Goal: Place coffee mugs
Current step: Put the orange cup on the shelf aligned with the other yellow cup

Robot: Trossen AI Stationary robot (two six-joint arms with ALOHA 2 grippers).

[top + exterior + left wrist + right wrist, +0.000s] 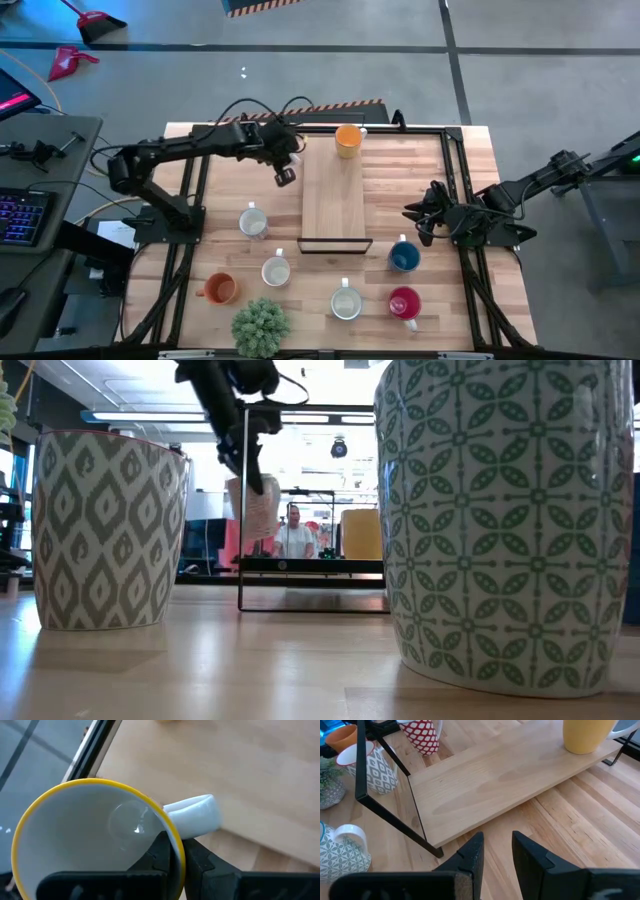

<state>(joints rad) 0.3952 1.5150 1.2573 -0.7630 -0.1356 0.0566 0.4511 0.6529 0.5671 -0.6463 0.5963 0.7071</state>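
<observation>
Writing: none legible | left end effector [172, 851] pinches yellow-rimmed mug [95, 832]

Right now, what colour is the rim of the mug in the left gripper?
Yellow rim on the white mug, pinched by the left gripper; clearest in the left wrist view.

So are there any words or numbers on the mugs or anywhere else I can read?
No readable words or numbers anywhere.
Mugs: only patterns, such as the green leaf design on the near mug and the grey diamonds on another mug.
Keyboard beside the table: keys too small to read.
Wooden shelf: plain, no label.
</observation>
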